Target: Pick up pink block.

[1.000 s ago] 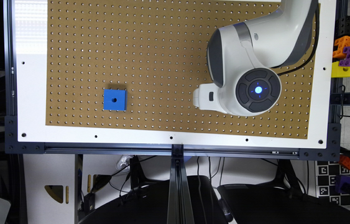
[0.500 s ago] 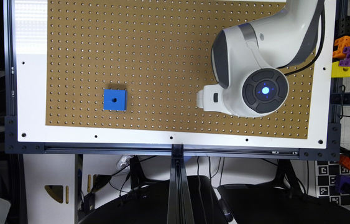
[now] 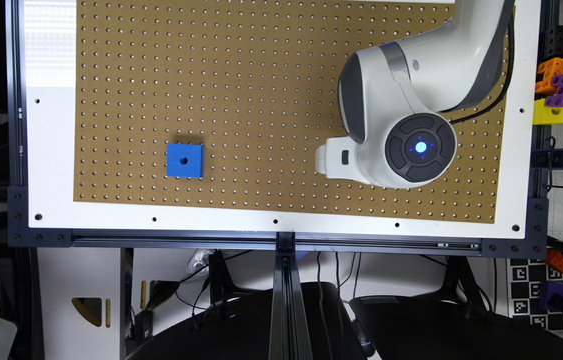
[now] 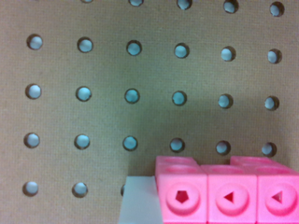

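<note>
The pink block [image 4: 229,191] appears close up in the wrist view, a row of joined cubes with a hole in each facing side. Brown pegboard [image 4: 117,70] lies behind it. A pale grey part [image 4: 138,203] sits against one end of the block. In the exterior view my gripper [image 3: 333,160] is a white part to the left of the round wrist hub [image 3: 421,147], over the pegboard's near edge on the exterior view's right. There the arm covers the spot beneath it.
A blue square block [image 3: 184,160] with one centre hole lies on the pegboard [image 3: 261,75], to the exterior view's left of my gripper. Orange, purple and yellow blocks [image 3: 561,90] sit beyond the table's edge on the exterior view's right.
The wrist and arm have shifted slightly toward the exterior view's right over the last second. The blue block has not moved.
</note>
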Tool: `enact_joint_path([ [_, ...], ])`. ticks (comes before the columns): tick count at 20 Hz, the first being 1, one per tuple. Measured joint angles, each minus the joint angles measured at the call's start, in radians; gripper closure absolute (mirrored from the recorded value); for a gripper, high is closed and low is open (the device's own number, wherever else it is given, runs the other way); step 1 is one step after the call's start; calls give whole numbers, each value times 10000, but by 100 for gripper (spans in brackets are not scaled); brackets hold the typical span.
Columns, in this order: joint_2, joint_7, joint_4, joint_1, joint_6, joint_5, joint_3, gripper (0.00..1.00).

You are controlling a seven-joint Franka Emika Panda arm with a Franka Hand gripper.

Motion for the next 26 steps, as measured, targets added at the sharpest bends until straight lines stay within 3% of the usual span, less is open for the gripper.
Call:
enact_joint_path([
  [7,-89,0,0,-19,-78,0,-1,100],
  [22,-2123,8,-4,-23,-2155,0,-1,100],
  [26,-2308,11,-6,-22,-2343,0,-1,100],
])
